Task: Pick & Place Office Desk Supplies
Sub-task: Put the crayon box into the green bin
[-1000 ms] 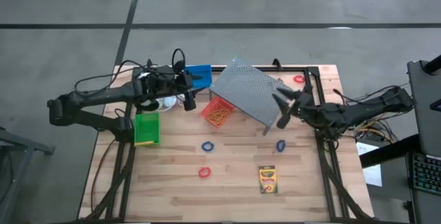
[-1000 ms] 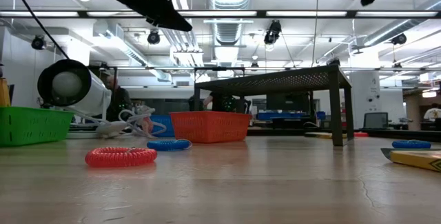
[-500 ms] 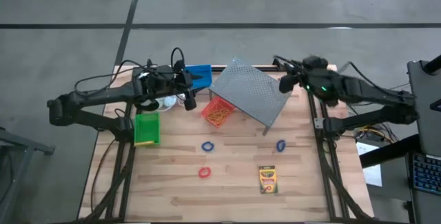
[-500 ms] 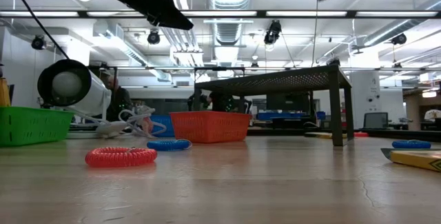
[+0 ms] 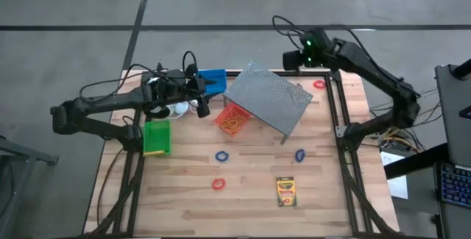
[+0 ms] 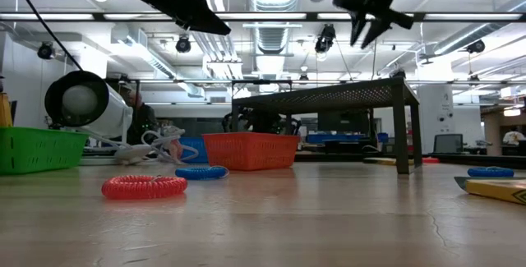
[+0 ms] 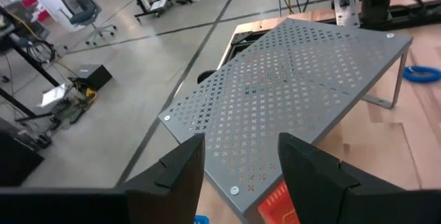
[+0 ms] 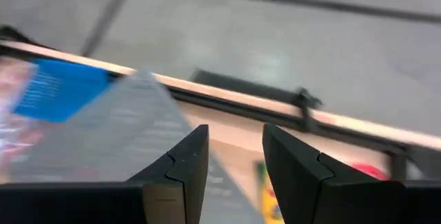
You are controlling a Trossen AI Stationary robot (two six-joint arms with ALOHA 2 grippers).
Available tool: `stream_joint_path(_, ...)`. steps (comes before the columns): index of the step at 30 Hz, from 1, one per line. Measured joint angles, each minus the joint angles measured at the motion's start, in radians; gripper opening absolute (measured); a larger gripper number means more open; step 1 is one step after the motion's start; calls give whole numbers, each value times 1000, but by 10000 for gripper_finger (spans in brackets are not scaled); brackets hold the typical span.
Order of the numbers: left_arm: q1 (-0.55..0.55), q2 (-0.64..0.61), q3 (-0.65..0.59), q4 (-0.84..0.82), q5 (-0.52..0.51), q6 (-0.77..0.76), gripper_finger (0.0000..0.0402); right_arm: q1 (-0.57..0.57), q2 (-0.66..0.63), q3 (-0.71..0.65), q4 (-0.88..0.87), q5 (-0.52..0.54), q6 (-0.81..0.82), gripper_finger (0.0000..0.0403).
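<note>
The right gripper [image 5: 289, 60] has swung a long way: a second ago it hung at the right side of the high view beside the rack's right edge, half a second ago it was up near the table's far right corner, and now it sits at the upper middle of that view, just past the table's far edge. In the low view it shows at the top, right of centre [image 6: 362, 16], high above the grey perforated rack [image 5: 266, 98]. Its fingers [image 8: 180, 165] stand apart with nothing between them.

The left gripper [image 5: 203, 98] has not moved at all; it hovers left of centre in the high view, between the blue bin [image 5: 213, 80] and the red-orange bin [image 5: 232, 119], its fingers [image 7: 180, 165] spread and empty.

Nothing on the table has shifted. The green bin [image 5: 156, 137] lies at the left, under the left arm. Two blue ring bands [image 5: 221, 155] [image 5: 299, 154] lie in the lower middle, a red ring band [image 5: 218, 184] below them, and another red ring band [image 5: 319, 84] at the upper right by the rack. One crayon box [image 5: 285, 191] lies at the lower right of the table [image 5: 184, 209]. The white lamp [image 6: 82, 103] stands at the left of the low view.
</note>
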Motion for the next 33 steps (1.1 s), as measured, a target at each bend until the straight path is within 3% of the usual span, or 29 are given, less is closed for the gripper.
stream_joint_path(5,0,0,0,0,0,29,189,-95,103,93,-207,-15,0,134)
stream_joint_path(8,0,0,0,0,0,41,189,-150,153,127,-284,-86,-7,121)
stream_joint_path(14,0,0,0,-1,-1,71,189,-236,222,124,-286,-235,-136,71)
stream_joint_path(19,1,0,0,-1,-4,75,189,-287,255,107,-288,-258,-164,15)
stream_joint_path(28,1,0,0,-1,-28,74,189,-350,284,52,-288,-397,-196,8)
stream_joint_path(33,1,0,0,-1,-30,74,189,-372,339,35,-276,-399,-192,8)
